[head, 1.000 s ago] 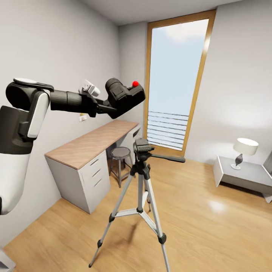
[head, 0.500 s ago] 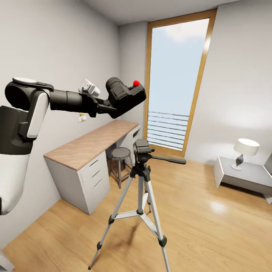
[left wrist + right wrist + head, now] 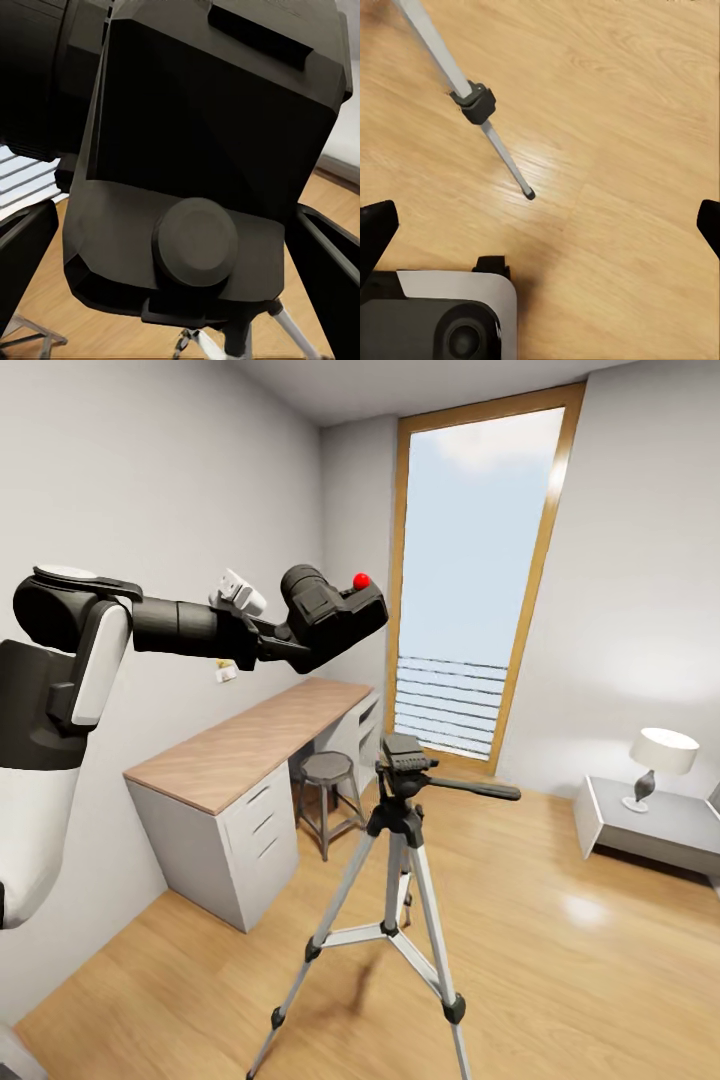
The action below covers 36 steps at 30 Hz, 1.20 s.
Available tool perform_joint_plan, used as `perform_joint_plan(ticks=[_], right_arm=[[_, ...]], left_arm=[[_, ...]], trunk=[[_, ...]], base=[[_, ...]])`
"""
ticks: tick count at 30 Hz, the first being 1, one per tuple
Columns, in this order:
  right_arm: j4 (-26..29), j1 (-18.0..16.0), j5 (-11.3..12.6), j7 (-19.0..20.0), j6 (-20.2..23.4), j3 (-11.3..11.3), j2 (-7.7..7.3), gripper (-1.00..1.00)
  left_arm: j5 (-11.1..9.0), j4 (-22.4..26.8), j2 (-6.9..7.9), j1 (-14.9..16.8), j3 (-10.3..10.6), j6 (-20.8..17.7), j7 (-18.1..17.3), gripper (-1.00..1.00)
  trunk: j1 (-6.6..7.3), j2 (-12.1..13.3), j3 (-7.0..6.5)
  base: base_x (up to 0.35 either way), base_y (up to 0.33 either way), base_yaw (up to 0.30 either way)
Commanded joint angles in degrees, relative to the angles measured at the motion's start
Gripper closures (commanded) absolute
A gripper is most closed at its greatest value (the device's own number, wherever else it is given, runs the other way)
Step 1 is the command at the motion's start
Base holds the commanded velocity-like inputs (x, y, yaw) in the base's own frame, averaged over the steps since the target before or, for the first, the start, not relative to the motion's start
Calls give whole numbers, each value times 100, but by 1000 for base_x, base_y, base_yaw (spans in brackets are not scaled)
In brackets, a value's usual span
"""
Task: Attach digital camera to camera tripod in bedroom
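Head view gives us one digital camera (image 3: pixel 333 610) and one camera tripod (image 3: pixel 402 880). Our left gripper (image 3: pixel 290 645) clamps the camera between its fingers (image 3: pixel 330 262), red button up, body lengthwise toward the window (image 3: pixel 470 580), above the tripod. Our right gripper (image 3: pixel 540 225) is spread wide, empty

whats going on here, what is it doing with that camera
The robot's left claw holds a black camera up in the air, above and to the left of a tripod standing on the bedroom's wood floor. The camera isn't on the tripod's head yet. The right claw is open, pointing at the floor.
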<state>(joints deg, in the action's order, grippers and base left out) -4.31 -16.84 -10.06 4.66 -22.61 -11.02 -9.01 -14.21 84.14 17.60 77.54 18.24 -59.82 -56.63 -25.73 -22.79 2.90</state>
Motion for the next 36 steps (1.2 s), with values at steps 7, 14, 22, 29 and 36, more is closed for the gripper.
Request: perform_joint_plan(ticks=[7,14,22,29,36], right_arm=[[-26,-13,-45,9,-41,-49,-4,-100],[-26,-13,-46,9,-41,-49,-4,-100],[-26,-13,-43,9,-42,-49,-4,-100],[-26,-13,-41,9,-42,-49,-4,-100],[-26,-13,-46,9,-41,-49,-4,-100]], left_arm=[[-3,5,6,7,7,-18,-15,100],[-3,9,6,7,9,-18,-15,100],[-3,66,6,7,12,-18,-15,100],[-3,81,6,7,13,-18,-15,100],[-3,81,6,7,101,-18,-15,100]], trunk=[[-5,-13,13],[-5,-13,13],[-5,-13,13],[-5,-13,13],[-5,-13,13]], base=[[81,215,-118],[19,52,-248],[10,21,-95],[149,175,-10],[109,109,-2]])
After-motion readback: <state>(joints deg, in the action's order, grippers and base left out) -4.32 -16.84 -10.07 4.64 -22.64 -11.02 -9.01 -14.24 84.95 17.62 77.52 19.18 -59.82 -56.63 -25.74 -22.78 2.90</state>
